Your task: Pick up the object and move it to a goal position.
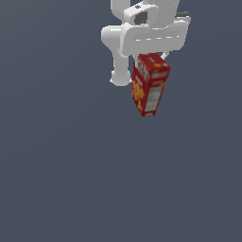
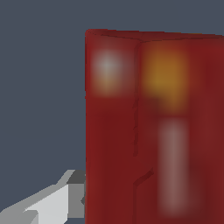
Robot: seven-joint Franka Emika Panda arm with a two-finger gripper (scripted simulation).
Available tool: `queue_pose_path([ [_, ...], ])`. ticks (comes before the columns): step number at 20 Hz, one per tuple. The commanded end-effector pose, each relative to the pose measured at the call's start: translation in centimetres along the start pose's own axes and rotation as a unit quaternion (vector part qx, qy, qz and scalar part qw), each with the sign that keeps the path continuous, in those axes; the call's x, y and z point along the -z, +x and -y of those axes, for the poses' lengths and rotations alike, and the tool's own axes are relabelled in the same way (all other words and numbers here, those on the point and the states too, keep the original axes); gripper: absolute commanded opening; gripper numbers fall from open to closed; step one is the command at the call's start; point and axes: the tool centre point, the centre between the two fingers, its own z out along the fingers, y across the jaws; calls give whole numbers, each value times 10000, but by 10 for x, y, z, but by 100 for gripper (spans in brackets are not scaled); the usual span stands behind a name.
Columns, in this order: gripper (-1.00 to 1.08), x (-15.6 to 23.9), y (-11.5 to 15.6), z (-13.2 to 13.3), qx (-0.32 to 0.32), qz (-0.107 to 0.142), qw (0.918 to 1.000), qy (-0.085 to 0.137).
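The arm is hanging over the plain grey floor [image 1: 61,179] with the red cracker box [image 1: 150,84] dangling beneath its white hand, and the gripper [image 1: 152,56] is clamping the box by its upper end, which is why the carton is hanging clear of the surface rather than standing on it. The box is sitting near the top of the exterior view, a little toward that view's right, and it is tilting slightly, its lower end swinging toward the exterior view's left; I would guess the off-centre hold near the top is letting it lean. In the wrist view one grey finger [image 2: 65,199] is pressing against the side of the box [image 2: 148,127]; the other finger is hidden behind the carton. The box itself is looking tall and narrow, deep red, with yellow-orange cracker pictures on one face and a white label panel on the side. No goal marker is showing, so how far it has left to travel I cannot tell.
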Motion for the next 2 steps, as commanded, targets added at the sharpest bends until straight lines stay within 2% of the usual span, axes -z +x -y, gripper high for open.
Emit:
queue_pose_path([
  [1,-100,4,0,1,-2,0,10000,1],
  [2,-100,4,0,1,-2,0,10000,1],
])
